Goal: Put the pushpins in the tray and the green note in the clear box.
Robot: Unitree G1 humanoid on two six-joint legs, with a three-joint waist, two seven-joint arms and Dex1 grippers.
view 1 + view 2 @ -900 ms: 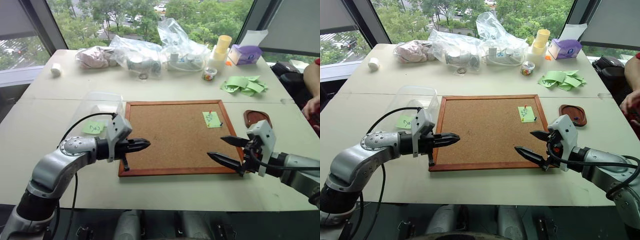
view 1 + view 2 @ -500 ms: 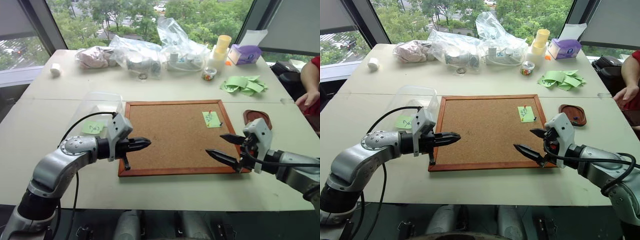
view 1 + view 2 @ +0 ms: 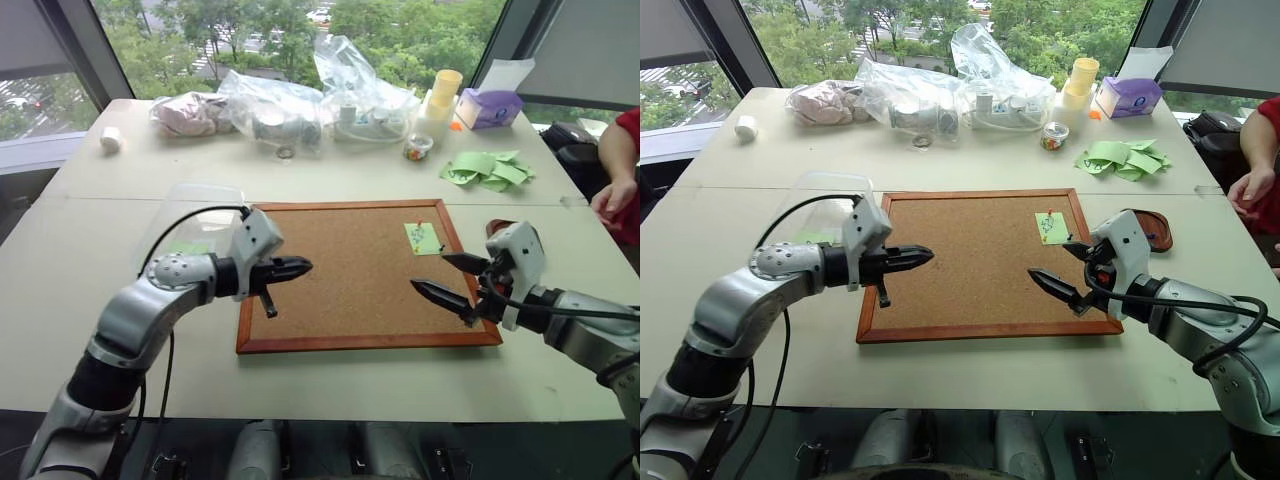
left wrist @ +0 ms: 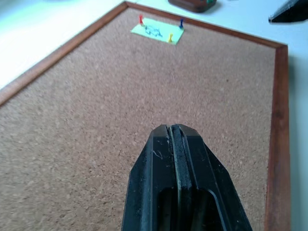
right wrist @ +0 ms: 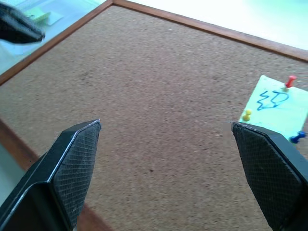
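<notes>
I am holding the right gripper [image 3: 450, 278] wide open above the cork board [image 3: 350, 270], its tips aimed toward the green note [image 3: 423, 238], because the pins must come out before the paper can be lifted. The note is sitting near the board's far right corner, fastened by three pushpins: a red pin [image 5: 290, 81] along the far edge, a blue pin [image 5: 298, 137] at one corner and a yellow pin [image 5: 247, 115] at another. I am keeping the left gripper [image 3: 296, 267] fully closed and empty over the board's left half, well apart from the note; it is still moving to the right. The tray [image 3: 1145, 229] is lying on the table just beyond the board's right edge, partly hidden behind the right arm, close to the note, so I expect each pin's transfer to be short. The box [image 3: 195, 215] is standing on the left beside the board, with a green slip inside. The table [image 3: 350, 380] is pale and matt. Along its far side, clear bags [image 3: 300, 100], stacked cups [image 3: 443, 95], a purple tissue box [image 3: 490, 108] and loose green slips [image 3: 487, 170] are lying below a window with trees outside. A person's hand [image 3: 612, 195] is resting at the right edge.
</notes>
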